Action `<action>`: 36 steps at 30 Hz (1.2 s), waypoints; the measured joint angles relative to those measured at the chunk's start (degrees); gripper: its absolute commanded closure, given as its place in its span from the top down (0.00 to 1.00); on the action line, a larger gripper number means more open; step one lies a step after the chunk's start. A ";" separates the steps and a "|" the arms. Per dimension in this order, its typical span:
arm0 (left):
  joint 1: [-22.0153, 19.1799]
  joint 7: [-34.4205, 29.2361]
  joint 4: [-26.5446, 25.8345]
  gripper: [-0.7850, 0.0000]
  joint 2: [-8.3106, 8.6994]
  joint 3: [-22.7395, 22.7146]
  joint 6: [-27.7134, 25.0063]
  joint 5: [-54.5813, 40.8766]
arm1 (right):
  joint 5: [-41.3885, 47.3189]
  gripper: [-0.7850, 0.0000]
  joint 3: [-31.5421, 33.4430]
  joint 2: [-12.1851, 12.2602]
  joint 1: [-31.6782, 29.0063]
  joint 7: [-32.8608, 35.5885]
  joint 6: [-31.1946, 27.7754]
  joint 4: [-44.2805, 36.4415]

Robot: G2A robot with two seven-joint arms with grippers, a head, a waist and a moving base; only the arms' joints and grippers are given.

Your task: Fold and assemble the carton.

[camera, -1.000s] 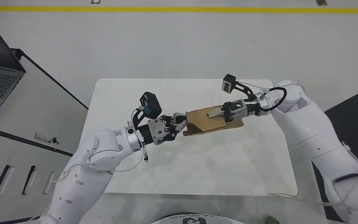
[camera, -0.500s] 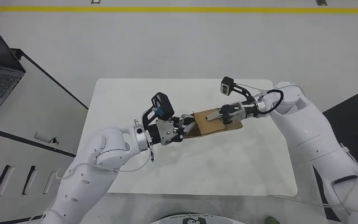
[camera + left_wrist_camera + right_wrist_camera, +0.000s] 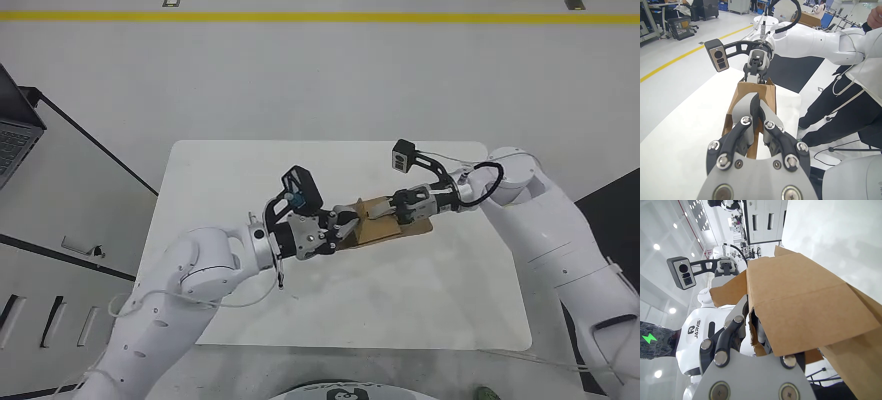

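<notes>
table: white top [image 3: 400, 300], rounded corners; both arms work over its middle.
floor stripe: yellow line [image 3: 320, 16] running left-right on the floor, well beyond the table's far edge.
laptop: open laptop [image 3: 12, 130] on a grey unit at the far left, well apart from the table.
carton: brown cardboard carton [image 3: 383, 228] over the table's middle, a bit right of centre, lying left-right between the two grippers. Part-opened into a narrow sleeve, panels not squared up. Left wrist view shows it as a slim tube [image 3: 770, 98] with a loose flap at the near end. Right wrist view shows a broad creased panel [image 3: 800, 306] and a ragged flap sticking out toward the left arm. Can't tell if the bottom edge touches the table.
left gripper: left gripper [image 3: 345, 222] on the carton's left end. Fingers [image 3: 742, 108] nearly together, nothing between the pads, tips pushing at the carton's left-end flap.
right gripper: right gripper [image 3: 400, 208] on the carton's right end, top edge. Fingers clamped on a wall: one finger [image 3: 741, 308] outside the panel, the other tucked inside the sleeve. From the left wrist it sits at the carton's far end [image 3: 754, 80], fingers closed down on the edge.
wrist cams: left arm's camera [image 3: 303, 185] just far of its gripper; right arm's camera [image 3: 404, 153] far of the carton's right end.
</notes>
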 measured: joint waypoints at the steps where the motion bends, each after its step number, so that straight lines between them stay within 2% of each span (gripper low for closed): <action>1: 0.14 0.10 -0.02 0.00 0.05 -0.31 0.10 -0.15 | 0.30 0.00 0.19 -0.01 -0.05 0.08 -0.07 0.08; 14: 3.53 0.34 -0.55 0.00 0.84 -4.16 0.34 -2.40 | 5.99 0.00 2.99 -0.32 -1.41 1.85 -1.84 1.93; 36: 3.92 -0.94 -1.49 0.00 1.09 -1.50 -0.62 -3.31 | 6.95 0.00 3.66 -2.06 -1.26 -4.84 -1.70 4.05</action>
